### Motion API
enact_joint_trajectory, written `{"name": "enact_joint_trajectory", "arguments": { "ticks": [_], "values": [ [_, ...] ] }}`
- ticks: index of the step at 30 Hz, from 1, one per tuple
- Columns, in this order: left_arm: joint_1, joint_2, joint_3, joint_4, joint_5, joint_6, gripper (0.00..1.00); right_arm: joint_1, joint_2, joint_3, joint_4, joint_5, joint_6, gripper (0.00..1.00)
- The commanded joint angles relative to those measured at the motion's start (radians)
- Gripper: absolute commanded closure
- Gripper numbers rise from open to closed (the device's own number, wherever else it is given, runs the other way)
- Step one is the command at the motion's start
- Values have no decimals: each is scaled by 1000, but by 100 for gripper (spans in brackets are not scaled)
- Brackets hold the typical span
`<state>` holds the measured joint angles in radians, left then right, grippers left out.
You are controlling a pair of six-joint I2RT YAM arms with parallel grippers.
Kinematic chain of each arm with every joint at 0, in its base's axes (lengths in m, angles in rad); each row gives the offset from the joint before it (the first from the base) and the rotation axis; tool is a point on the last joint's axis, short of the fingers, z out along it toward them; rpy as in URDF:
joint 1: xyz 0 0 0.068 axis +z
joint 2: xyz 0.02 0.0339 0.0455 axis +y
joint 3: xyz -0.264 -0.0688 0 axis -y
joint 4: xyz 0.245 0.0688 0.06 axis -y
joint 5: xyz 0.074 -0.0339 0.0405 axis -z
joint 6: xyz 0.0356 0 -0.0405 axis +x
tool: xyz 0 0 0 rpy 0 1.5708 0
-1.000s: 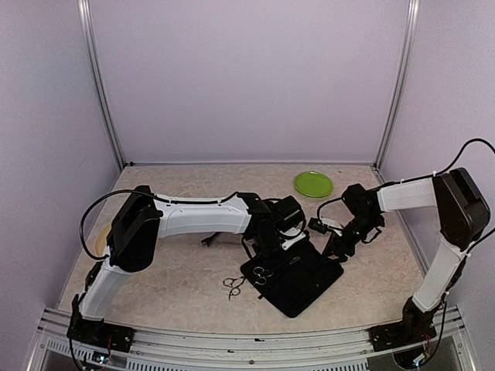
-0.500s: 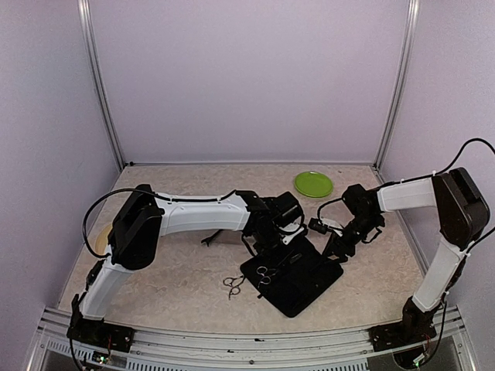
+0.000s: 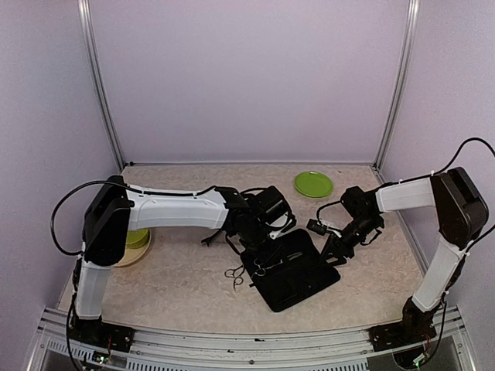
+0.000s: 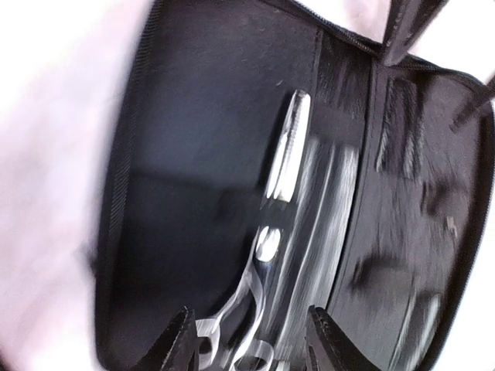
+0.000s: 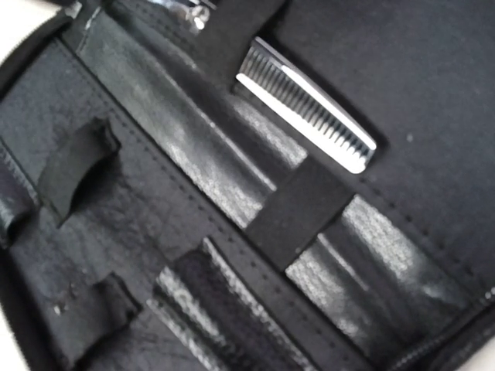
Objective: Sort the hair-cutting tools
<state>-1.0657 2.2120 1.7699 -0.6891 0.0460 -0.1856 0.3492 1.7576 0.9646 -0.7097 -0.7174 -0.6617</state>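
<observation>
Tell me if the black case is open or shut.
Open. The case lies spread flat, its inner straps exposed, with scissors lying inside it.

Motion smears the left wrist view. The scissors point(image 4: 267, 255) lying in the black case point(image 4: 193, 154) lose their ring handles past the bottom edge. Only the tips of the left claw point(image 4: 251, 348) show there, set apart on either side of the rings. Whether either of the fingertips point(image 4: 182, 344) touches metal cannot be told.

From above, the right claw point(image 3: 334, 251) is a dark lump against the case, its jaws too small to read. The left arm covers part of a green bowl point(image 3: 138, 238) on the surface point(image 3: 178, 294).

In the right wrist view no fingers appear. A toothed blade point(image 5: 309, 108) slips under a black strap point(image 5: 228, 35), and what continues beyond it is cut off by the top edge.
</observation>
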Motion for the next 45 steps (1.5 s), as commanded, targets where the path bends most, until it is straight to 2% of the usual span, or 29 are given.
{"name": "enact_joint_trajectory", "arguments": {
  "ticks": [1,8,28,35,41,45],
  "values": [
    [18,-157,-120,4,-64,27,54,13,16,-1,-38,-13,-15,49],
    [39,-188,-221,8,9,51,71,13,23,1,-37,-11,-15,49],
    [20,-85,-204,7,60,51,73,14,34,2,-37,-7,-13,49],
    [4,-26,-152,15,69,44,84,24,44,-6,-36,13,-17,49],
    [-6,12,-105,31,78,36,99,28,44,-6,-37,13,-16,49],
    [-2,20,-87,57,69,14,100,29,43,-9,-39,12,-19,49]
  ]
}}
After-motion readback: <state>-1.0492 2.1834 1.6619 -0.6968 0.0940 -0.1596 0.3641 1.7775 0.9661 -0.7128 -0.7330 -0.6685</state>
